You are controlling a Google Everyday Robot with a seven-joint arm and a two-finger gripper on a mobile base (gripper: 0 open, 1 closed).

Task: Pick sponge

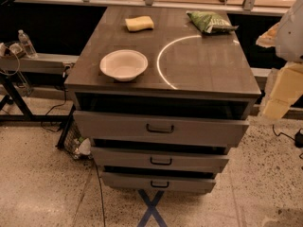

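The sponge (pixel 139 23) is a small pale-yellow foam block lying flat near the far left of the grey cabinet top (pixel 203 65). My gripper (pixel 280 92) hangs at the right edge of the view, beside the cabinet's right side and above the level of its top. It is well away from the sponge, to the right and nearer the camera. Nothing is seen in the gripper.
A white bowl (pixel 123 64) sits near the front left of the top. A green snack bag (pixel 209 21) lies at the far right. Three drawers (pixel 160 129) stand partly pulled out below. A water bottle (pixel 26 42) stands on a side frame at left.
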